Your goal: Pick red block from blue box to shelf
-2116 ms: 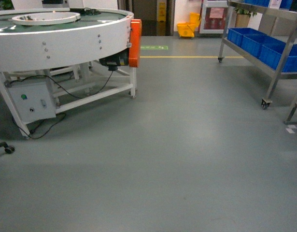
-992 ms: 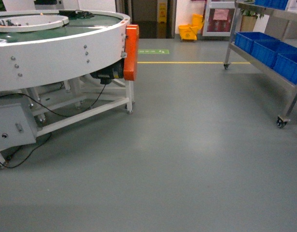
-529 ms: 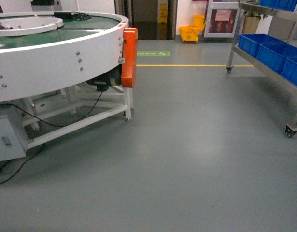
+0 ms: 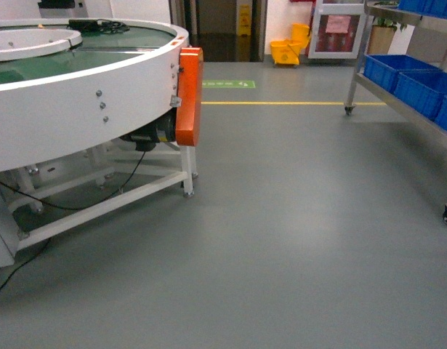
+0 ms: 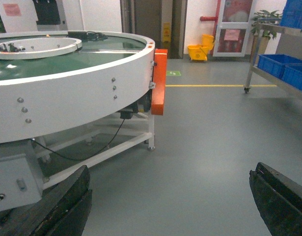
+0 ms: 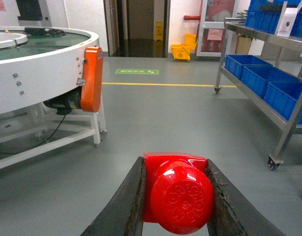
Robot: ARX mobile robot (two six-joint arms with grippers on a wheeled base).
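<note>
Right wrist view has my right pincer [image 6: 176, 196] clamped on the one red block [image 6: 178, 194], stud facing the lens, while the left pincer [image 5: 170, 206] hangs wide open and empty. I judge this the carry leg: I'd keep the squeeze firm and steer right toward the single steel shelf [image 4: 427, 120], where I count several bright blue crates [image 4: 387, 69].

White round conveyor table [image 4: 78, 87], yellow mop bucket [image 4: 286, 51], blue crates [image 4: 416, 83].
</note>
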